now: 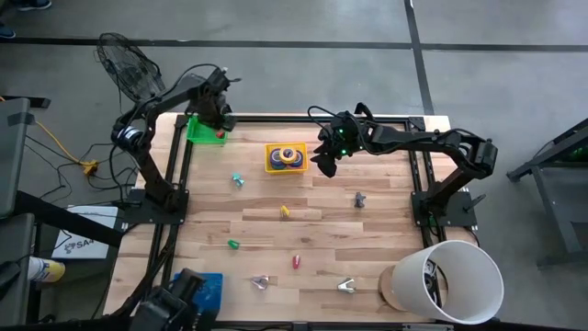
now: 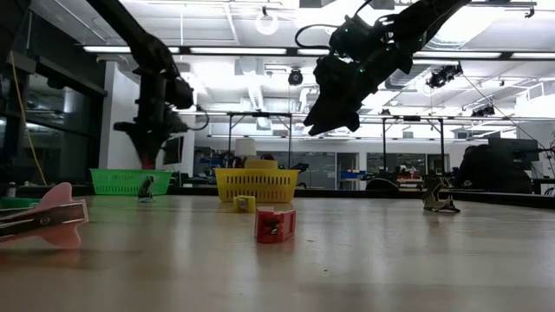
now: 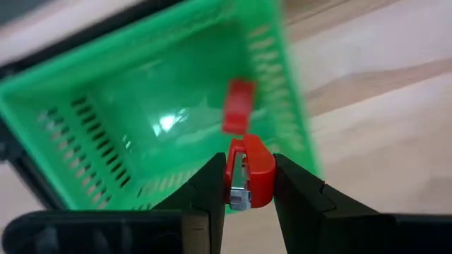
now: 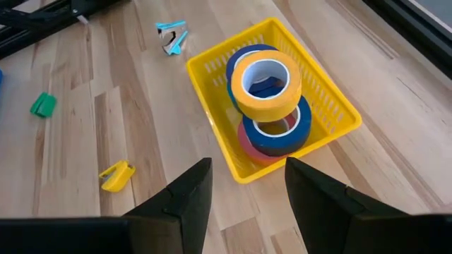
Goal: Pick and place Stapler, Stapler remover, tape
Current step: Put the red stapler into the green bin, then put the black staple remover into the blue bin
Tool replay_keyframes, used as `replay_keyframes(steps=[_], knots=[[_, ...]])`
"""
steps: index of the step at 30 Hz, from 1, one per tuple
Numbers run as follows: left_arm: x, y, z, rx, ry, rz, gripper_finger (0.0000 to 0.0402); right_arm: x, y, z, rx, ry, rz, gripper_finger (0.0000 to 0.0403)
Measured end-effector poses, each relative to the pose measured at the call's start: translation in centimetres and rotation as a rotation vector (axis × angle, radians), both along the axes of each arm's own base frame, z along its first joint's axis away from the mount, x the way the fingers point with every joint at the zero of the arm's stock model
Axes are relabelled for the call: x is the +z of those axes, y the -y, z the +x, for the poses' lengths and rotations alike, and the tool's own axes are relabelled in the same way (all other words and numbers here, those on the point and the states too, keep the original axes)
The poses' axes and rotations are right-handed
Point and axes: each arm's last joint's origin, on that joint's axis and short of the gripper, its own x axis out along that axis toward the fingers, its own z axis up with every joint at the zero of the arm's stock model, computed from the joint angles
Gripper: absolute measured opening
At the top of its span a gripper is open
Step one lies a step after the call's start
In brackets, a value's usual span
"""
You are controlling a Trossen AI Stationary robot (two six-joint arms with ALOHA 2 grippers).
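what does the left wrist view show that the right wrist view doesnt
Only the left wrist view: the left gripper shut on a small red stapler over the green basket, with another red piece inside. Only the right wrist view: the open right gripper beside the yellow basket stacked with tape rolls. Both show the wooden table.

A white bucket (image 1: 457,279) stands at the wooden bench's (image 1: 367,248) near right corner; a blue basket (image 1: 204,292) sits near left.
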Motion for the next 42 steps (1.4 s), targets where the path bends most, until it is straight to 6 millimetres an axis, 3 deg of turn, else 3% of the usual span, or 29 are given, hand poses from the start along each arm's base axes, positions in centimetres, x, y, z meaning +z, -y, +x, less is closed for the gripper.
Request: replay_keyframes(steps=[8,19,25,31,42], knots=[[-2.0,0.3,-1.5,0.054,-0.071,-0.022,0.0106,0.0,0.0,0.0,0.000,0.000,0.000,0.0169],[-2.1,0.2,-1.4,0.073,-0.085,0.009,0.0188,-0.1,-0.1,-0.1,-0.001,-0.018,0.010,0.0169],[-2.1,0.0,-1.3,0.056,-0.076,0.033,0.0210,-0.4,-0.2,-0.4,-0.019,-0.054,0.049,0.0170],[-0.1,0.0,-1.2,0.018,0.015,0.141,0.0211,-0.8,0.1,-0.8,-0.131,-0.092,0.153,0.0170],[6.0,1.3,-1.2,-0.118,0.325,0.403,0.0211,-1.7,0.2,-2.1,-0.329,-0.221,0.350,0.0166]])
